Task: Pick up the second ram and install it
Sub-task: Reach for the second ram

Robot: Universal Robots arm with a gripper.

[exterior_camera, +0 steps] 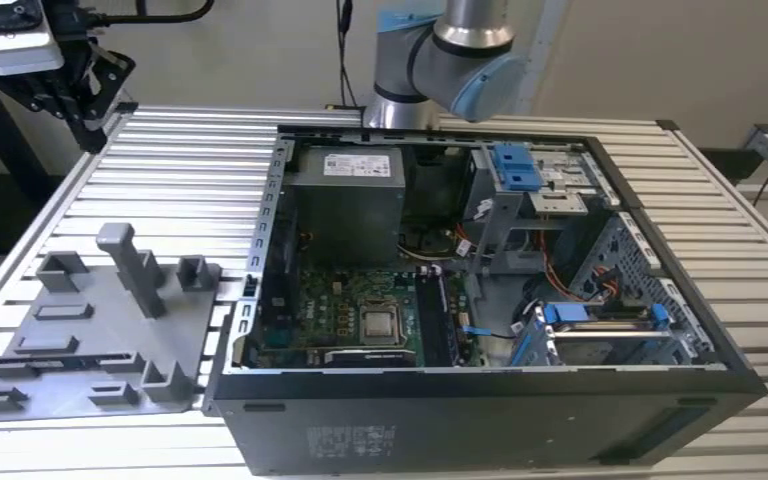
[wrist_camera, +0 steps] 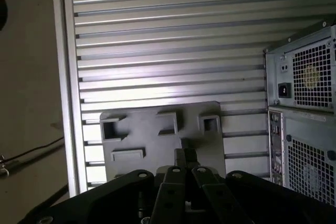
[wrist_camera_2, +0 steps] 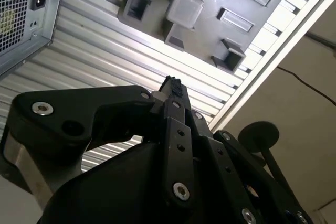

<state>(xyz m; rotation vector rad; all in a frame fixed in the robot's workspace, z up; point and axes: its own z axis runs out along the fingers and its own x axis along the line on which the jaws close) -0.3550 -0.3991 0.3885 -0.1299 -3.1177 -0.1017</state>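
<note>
Seemingly empty-handed: gripper (exterior_camera: 91,125) hanging high over the slatted table (exterior_camera: 197,170), fingertips (wrist_camera_2: 173,106) pressed together with nothing seen between. Well apart from it, in a long slot toward the near edge of the grey fixture plate (exterior_camera: 97,335), a thin dark strip, probably the second ram (exterior_camera: 67,357); colour and chips impossible to make out. Open computer case (exterior_camera: 491,420) just beside the plate. Likely light, stiff and thin, yet fragile at chips and contacts; best pinched across the flat faces mid-length, gently, kept upright and untwisted

Silver arm (exterior_camera: 472,25) with a pale blue joint cap (exterior_camera: 488,92), black jaws on linkage bars (wrist_camera_2: 176,145) dotted with silver screws (wrist_camera_2: 181,191)
</note>
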